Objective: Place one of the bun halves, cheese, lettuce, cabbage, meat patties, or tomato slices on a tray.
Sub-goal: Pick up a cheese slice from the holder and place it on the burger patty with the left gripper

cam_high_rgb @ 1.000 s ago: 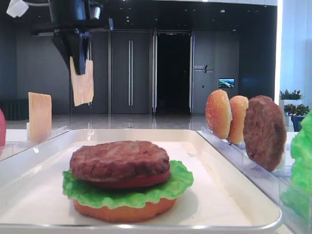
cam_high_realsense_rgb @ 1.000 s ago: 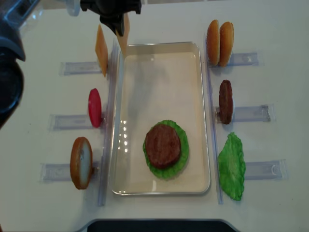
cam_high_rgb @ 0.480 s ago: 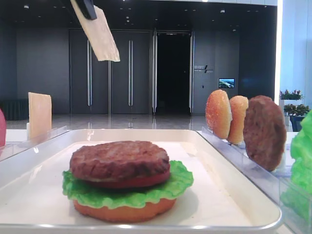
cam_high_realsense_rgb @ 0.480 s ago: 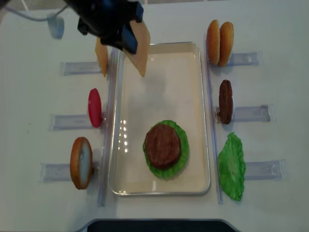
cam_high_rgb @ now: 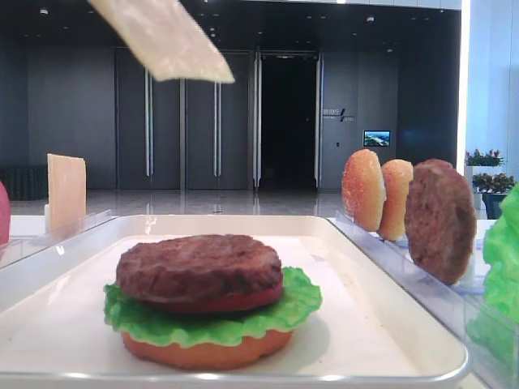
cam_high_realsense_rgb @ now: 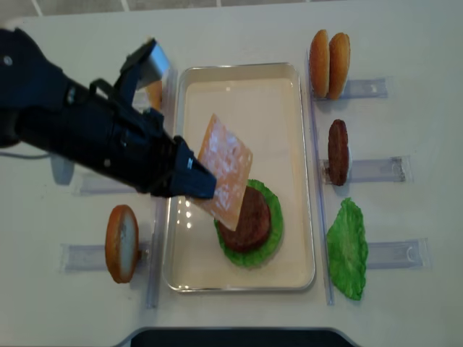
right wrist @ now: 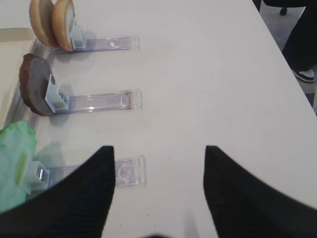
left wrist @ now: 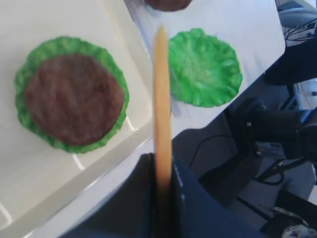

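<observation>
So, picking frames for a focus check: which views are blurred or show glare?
High exterior view: cheese blurred, burger sharp, tray rim shiny. Overhead: light spots reflected on the tray floor. Left wrist: left gripper soft, very close. Right wrist: right gripper dark and soft.

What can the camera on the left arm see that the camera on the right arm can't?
Only the left wrist view shows the left gripper shut on the cheese, seen edge-on, and the stacked meat patty on green lettuce inside the tray.

Only the right wrist view shows the two bun halves standing in a clear rack, and the open right gripper over bare table.

Both show the lettuce leaf standing in a holder beside the tray.
</observation>
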Robot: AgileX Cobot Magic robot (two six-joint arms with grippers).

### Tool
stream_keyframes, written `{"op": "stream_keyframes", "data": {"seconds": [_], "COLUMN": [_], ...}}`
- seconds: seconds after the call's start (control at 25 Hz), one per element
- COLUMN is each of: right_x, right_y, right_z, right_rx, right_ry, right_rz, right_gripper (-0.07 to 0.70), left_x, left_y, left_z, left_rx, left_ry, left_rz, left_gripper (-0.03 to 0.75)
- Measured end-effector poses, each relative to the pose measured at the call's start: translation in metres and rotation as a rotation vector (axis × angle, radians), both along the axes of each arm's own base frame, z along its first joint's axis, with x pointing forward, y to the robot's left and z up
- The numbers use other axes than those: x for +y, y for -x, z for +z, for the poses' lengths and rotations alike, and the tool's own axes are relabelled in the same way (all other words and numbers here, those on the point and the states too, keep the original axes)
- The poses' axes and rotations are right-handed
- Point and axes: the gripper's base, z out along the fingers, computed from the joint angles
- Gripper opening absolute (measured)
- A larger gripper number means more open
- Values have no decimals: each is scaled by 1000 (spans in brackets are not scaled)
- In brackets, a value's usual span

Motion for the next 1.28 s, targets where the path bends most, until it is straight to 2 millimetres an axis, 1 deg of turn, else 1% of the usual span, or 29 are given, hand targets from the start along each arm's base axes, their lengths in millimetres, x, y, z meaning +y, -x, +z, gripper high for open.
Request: {"op": "stream_keyframes", "data": {"seconds": [0.12,0.28,0.44,0.6,0.72,0.88,1.04,1.28], "right_x": [0,0,0,0,0,0,0,0], "right_y": [0,0,0,0,0,0,0,0], "right_z": [0,0,0,0,0,0,0,0], "right_rx": [0,0,0,0,0,0,0,0], "right_ry": [0,0,0,0,0,0,0,0], "right_rz": [0,0,0,0,0,0,0,0], "right_gripper": [411,411,411,411,411,411,411,411], "left_x": [2,3,0,-8,-12,-14,-15,-14], "left_y": [8,9,2,-7,-11,-13,-15,-18], "left_z": [-18,-29,-42,-55,-63,-76,-85,-89], "left_rx": [65,57,62,49,58,94,114,98], "left_ry": [16,29,22,63,86,71,58,39], "left_rz": [40,73,62,20,-14,-40,-51,-43], "left_gripper": [36,36,36,36,36,36,36,36]}}
